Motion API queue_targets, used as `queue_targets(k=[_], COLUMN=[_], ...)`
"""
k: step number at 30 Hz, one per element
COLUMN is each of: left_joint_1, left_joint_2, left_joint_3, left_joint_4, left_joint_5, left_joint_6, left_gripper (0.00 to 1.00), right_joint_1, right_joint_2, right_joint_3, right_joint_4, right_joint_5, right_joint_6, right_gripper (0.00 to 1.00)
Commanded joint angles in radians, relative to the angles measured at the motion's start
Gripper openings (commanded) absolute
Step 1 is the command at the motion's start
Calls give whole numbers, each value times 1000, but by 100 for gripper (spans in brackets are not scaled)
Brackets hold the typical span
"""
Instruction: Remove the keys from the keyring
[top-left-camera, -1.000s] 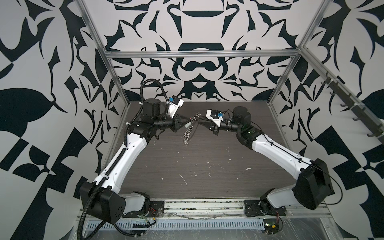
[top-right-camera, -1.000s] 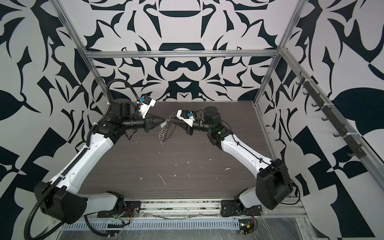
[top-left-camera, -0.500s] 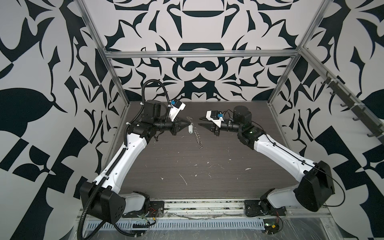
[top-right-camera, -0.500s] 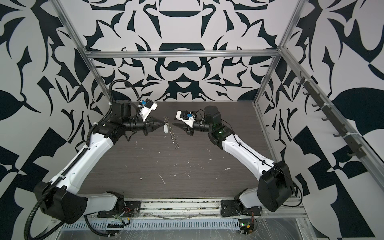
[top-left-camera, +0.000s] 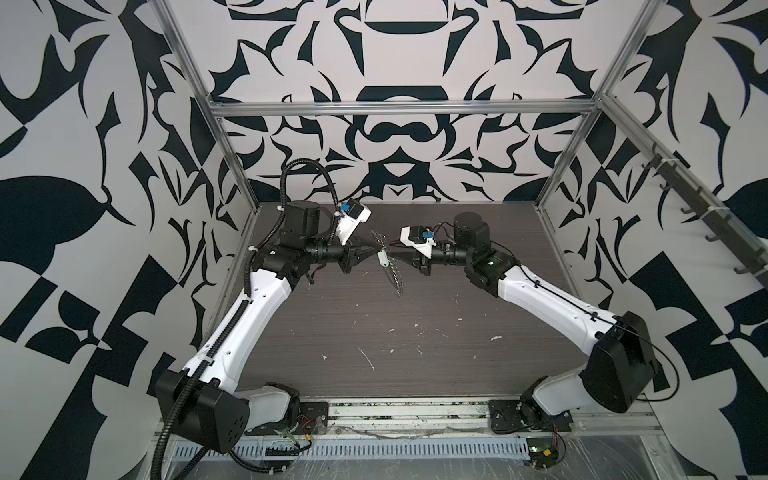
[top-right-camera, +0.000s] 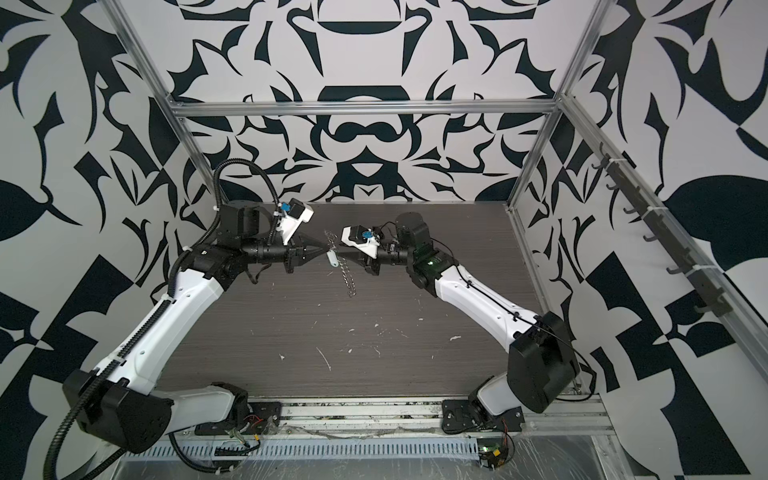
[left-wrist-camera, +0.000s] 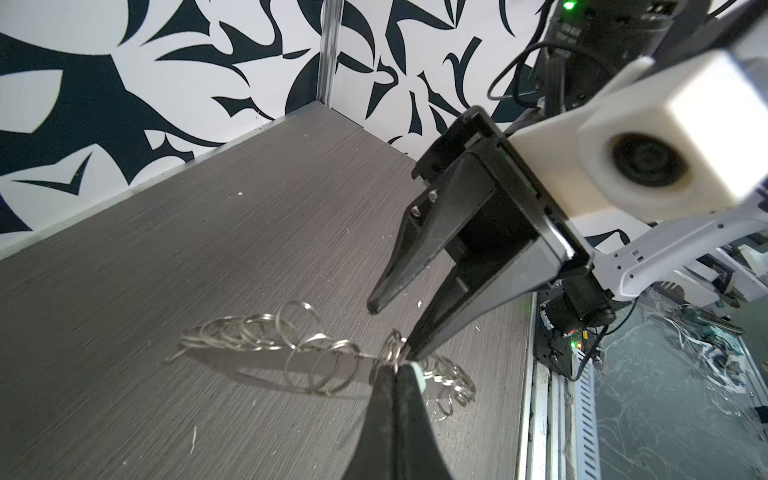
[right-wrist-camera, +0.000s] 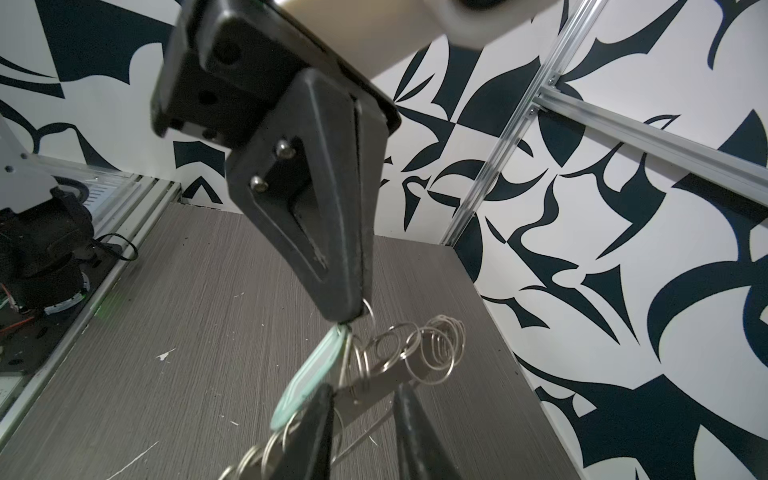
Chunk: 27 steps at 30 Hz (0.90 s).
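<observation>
Top views, both: left pincer (top-left-camera: 376, 248) clenched to a fine point, held high over the counter (top-left-camera: 415, 353). It appears to nip the tiny metal loop at the head of the key tag (top-left-camera: 383, 258). Tag hangs just under the tip, clear of the counter. It is smooth plastic, a flat oval, pale white on the face and mint at the edge.

Next over, the keyring (top-left-camera: 397, 279): thin flat grey metal band, near edge-on, strung with many small bright wire split rings (left-wrist-camera: 249, 332) trailing down in a loose chain.

Right pincer (top-left-camera: 390, 252) meets it from the far side, jaws parted and straddling the band. In the left wrist view one fingertip touches the ring cluster and its mate hangs free. No firm hold evident.

Judgement: tag singled out and gripped, not yet off; it joins the rings at one knot. Left to do: work the loop free and draw the two apart.

Counter: dark woodgrain, flecked with white scraps (top-left-camera: 368, 357).
</observation>
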<state>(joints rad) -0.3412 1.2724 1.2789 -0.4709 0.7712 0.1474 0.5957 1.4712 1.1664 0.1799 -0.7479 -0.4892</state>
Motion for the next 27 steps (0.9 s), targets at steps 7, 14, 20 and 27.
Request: queue_targets(k=[7,14,20,27], left_joint_1=[2,3,2,3], left_joint_2=[-21,-19,-25,-24], left_joint_3=[14,10,7,8], left_joint_4=[-6,-1,7,11], left_joint_5=[26,32,36,40], left_joint_6=[13,18,17,9], left_gripper=[0,0,0,0], right_joint_1=[0,-2,-3,0], right_joint_2=[-44,-65,-56,-31], right_joint_3=[49,28,40,64], right_joint_4=[8,66,26,-15], right_joint_5=[-13,-1,23,-10], right_joint_6=[15,53,21,12], right_gripper=[30,32,32,30])
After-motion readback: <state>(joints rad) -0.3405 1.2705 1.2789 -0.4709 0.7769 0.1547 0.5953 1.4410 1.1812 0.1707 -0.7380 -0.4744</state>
